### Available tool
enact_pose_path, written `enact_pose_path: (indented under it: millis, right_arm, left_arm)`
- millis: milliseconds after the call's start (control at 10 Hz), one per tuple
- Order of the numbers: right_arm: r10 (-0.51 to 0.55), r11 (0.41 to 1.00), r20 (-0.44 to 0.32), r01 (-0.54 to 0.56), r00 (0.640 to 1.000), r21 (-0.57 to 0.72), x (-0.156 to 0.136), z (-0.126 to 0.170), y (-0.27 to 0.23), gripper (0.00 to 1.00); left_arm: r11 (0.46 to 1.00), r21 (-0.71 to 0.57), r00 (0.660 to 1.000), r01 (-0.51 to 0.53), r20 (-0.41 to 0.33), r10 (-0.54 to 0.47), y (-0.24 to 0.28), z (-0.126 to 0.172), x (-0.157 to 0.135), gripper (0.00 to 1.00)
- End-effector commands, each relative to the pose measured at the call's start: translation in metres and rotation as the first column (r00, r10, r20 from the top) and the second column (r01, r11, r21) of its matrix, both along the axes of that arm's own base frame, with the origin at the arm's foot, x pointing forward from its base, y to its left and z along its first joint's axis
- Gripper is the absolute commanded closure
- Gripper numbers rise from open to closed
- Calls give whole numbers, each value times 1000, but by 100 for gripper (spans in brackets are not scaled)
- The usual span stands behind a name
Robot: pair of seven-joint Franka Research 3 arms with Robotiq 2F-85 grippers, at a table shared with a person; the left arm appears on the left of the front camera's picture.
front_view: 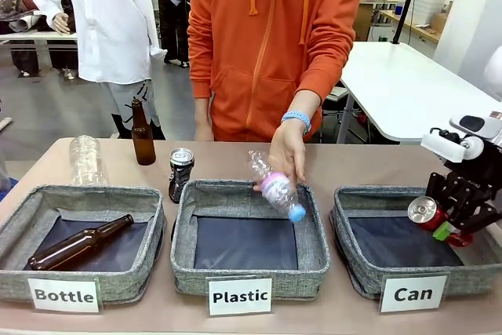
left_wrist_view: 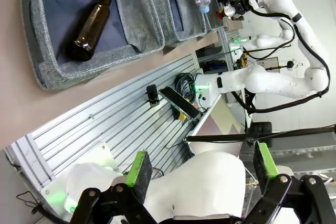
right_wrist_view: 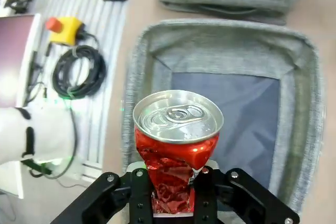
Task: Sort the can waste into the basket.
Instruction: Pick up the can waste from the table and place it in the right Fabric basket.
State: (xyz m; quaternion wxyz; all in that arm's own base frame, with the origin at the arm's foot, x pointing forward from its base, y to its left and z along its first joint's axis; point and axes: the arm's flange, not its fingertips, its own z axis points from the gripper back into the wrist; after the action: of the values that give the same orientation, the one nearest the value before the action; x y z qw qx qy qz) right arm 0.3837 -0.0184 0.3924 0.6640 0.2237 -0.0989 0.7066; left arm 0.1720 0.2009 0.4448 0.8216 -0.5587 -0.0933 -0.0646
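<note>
R gripper [right_wrist_view: 172, 182] clamps red can [right_wrist_view: 177, 129] by its crushed end, lid past the fingertips, basket [right_wrist_view: 220, 38] beyond. L gripper [left_wrist_view: 202, 169] spread wide, nothing between.

Right arm [left_wrist_view: 273, 80]: glossy white rounded shells, with black cables looped along the links. Its wrist block [front_view: 463, 135] was white with a dark oval cap. Right tool [front_view: 439, 223] was black, built of angular links, with a green pad. Left tool [left_wrist_view: 202, 166] had black fingers with round bolt heads and bright green pads [left_wrist_view: 139, 169]. The person wore an orange zip hoodie [front_view: 267, 37] with drawstrings and a pale blue wristband [front_view: 296, 118].
</note>
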Motion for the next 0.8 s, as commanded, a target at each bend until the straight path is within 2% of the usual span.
enact_pose_path:
  millis: [0, 200, 500, 600, 700]
  right_arm:
    - [-41, 999, 92, 40, 995, 10, 1, 0, 12, 17]
    - [-54, 999, 108, 54, 993, 5, 4, 0, 11, 0]
    - [-126, 991, 150, 119, 981, 58, 4, 7, 2, 0]
    - [-174, 982, 162, 159, 971, 104, 5, 12, -6, 0]
    - [-234, 959, 142, 205, 962, 193, 4, 20, -19, 0]
  left_arm:
    - [1000, -20, 1000, 0, 3, 0, 1, 4, 0, 0]
    - [1000, -20, 1000, 0, 3, 0, 1, 4, 0, 0]
    - [1000, -20, 1000, 0, 3, 0, 1, 4, 0, 0]
    - [1000, -20, 1000, 0, 3, 0, 1, 4, 0, 0]
    - [1000, -20, 1000, 0, 3, 0, 1, 4, 0, 0]
